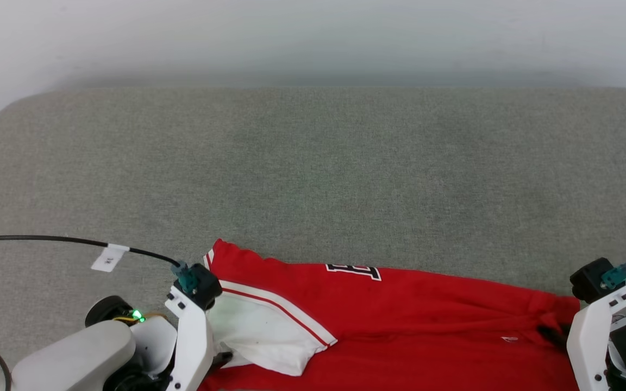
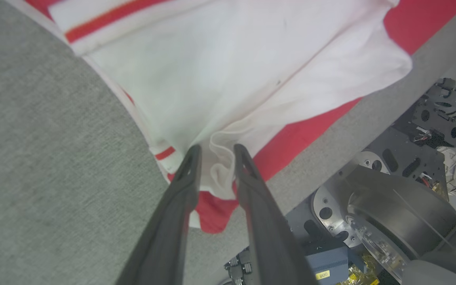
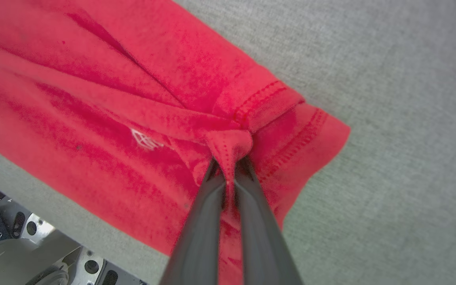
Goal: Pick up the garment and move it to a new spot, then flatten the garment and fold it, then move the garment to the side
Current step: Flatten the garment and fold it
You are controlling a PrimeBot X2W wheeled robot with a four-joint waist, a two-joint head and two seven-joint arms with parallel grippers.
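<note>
Pinching red hem, the right gripper [image 3: 230, 158] clamps the garment [image 1: 400, 315], which lies along the near edge of the grey cushion [image 1: 313, 163] — the left gripper [image 2: 216, 150] stands parted around a loose white sleeve fold. A one-sided pull could skew it or drag it off; the head view crops its lower part.

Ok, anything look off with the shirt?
The garment isn't flat: its white sleeve lies crumpled and folded over the red body by the left pincer, and the hem puckers where the right pincer pinches it.
</note>
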